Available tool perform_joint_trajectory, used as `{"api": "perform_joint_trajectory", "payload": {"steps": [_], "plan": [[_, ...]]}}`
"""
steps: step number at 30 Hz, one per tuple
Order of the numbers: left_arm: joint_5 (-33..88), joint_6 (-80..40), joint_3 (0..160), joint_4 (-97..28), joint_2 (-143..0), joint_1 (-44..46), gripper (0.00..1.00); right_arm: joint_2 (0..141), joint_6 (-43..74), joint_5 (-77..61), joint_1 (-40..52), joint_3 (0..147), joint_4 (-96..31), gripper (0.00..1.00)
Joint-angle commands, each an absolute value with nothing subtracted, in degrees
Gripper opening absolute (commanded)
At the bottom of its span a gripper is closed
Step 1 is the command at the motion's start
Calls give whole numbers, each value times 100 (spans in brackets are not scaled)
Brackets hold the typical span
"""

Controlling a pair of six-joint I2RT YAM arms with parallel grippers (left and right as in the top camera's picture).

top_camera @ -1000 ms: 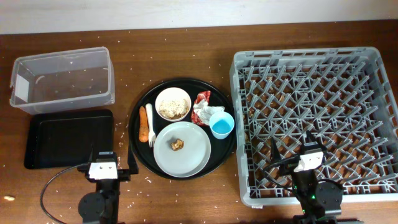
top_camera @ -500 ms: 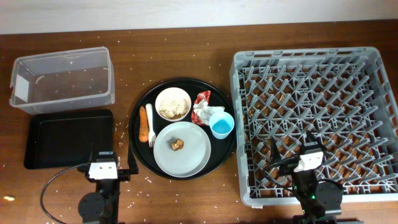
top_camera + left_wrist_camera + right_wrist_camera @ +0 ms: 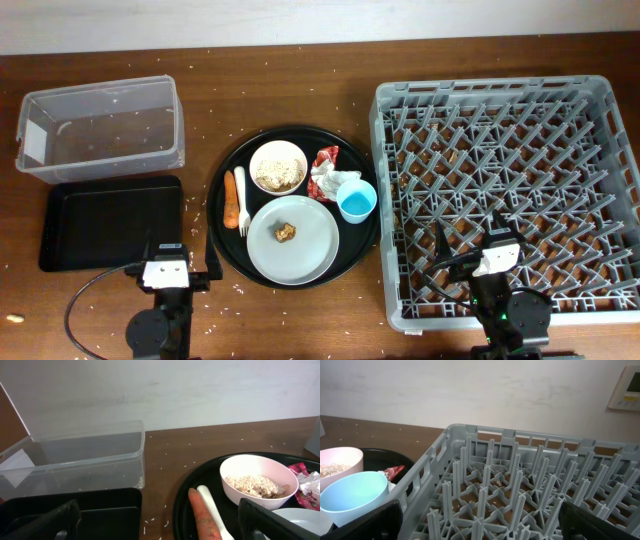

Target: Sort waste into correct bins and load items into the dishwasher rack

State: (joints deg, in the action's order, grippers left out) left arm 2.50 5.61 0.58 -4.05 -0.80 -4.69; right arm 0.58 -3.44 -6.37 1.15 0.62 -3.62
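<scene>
On the round black tray [image 3: 222, 236] lie an orange carrot [image 3: 231, 198], a white fork [image 3: 241, 200], a white bowl [image 3: 278, 167] of grain crumbs, a grey plate [image 3: 300, 258] with a brown chunk [image 3: 286, 232], a red-and-white wrapper [image 3: 324, 172] and a blue cup [image 3: 357, 200]. The clear tub [image 3: 100, 130] and the black rectangular tray [image 3: 110, 220] sit at the left. The grey rack [image 3: 490, 90] is at the right. My left gripper [image 3: 167, 272] is open and empty, near the carrot [image 3: 205, 517]. My right gripper [image 3: 497, 258] is open and empty over the rack's front [image 3: 530, 485].
Rice-like grains are scattered over the brown table and inside the rack. In the right wrist view the cup [image 3: 352, 495] and bowl [image 3: 337, 462] sit just left of the rack wall. A wall stands behind the table.
</scene>
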Motion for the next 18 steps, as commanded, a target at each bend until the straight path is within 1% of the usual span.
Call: {"api": "perform_joint_trajectory", "payload": {"steps": [1, 15, 18], "plan": [[211, 633, 51, -460, -80, -471, 99, 36, -364, -692, 78, 32, -384, 98], [213, 633, 54, -440, -80, -467, 99, 40, -362, -740, 78, 32, -368, 98], [475, 631, 54, 150, -80, -467, 99, 40, -362, -740, 78, 32, -370, 98]]}}
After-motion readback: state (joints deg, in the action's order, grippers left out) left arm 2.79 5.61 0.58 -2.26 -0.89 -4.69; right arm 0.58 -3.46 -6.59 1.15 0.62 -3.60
